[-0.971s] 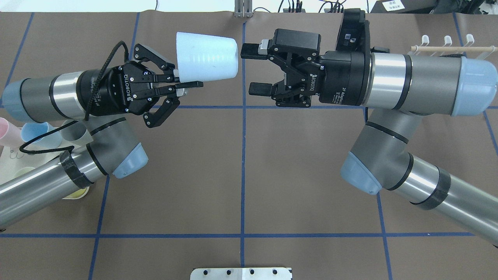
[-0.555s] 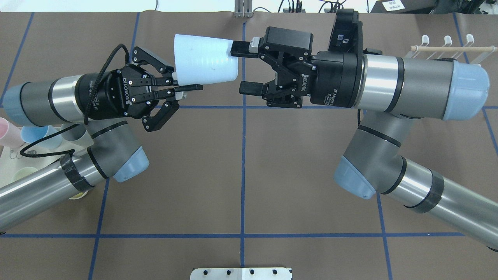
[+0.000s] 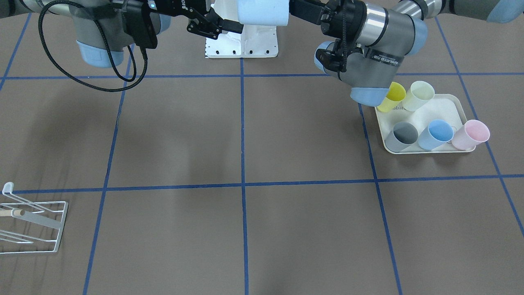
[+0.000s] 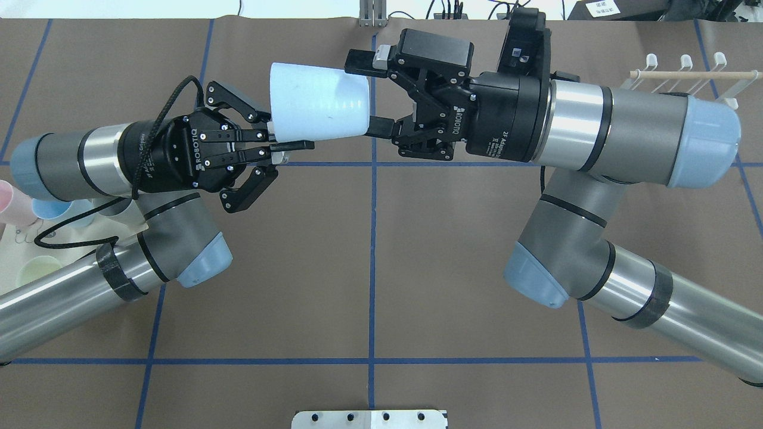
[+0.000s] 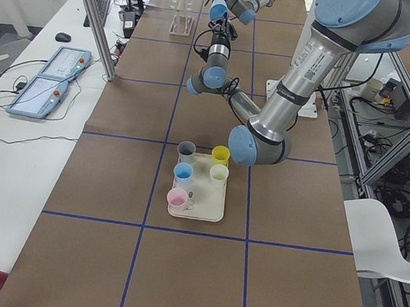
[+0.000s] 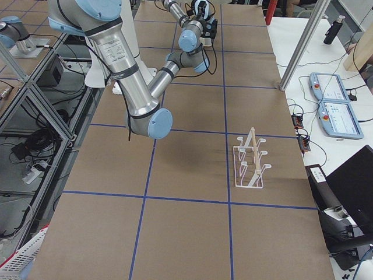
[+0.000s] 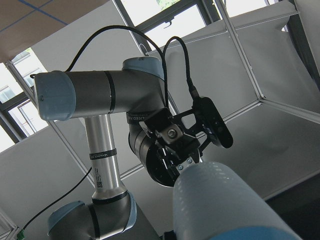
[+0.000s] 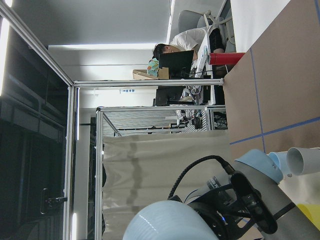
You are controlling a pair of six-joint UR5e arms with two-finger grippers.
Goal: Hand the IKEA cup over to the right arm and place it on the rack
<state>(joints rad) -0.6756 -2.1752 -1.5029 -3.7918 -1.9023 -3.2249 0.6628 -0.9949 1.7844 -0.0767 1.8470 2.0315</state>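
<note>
Lettering "ROBOTIQ" marks left gripper [image 4: 281, 136] and right gripper [image 4: 366, 93] at cup [image 4: 316, 107].

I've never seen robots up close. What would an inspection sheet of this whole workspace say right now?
Surface: brown table with blue grid lines; no spills seen.
Job's things: pale blue cup held sideways in the air; white wire rack stands near the table's right end, no cup on it.
Clutter: cream tray with five spare cups at the table's left end.
Tools: left tool pinches the cup's rim; right tool is open, fingers either side of the cup's base.
Cables: black cable loops off the left wrist.
Surroundings: control tablets on a side desk; a person sits in the background.
</note>
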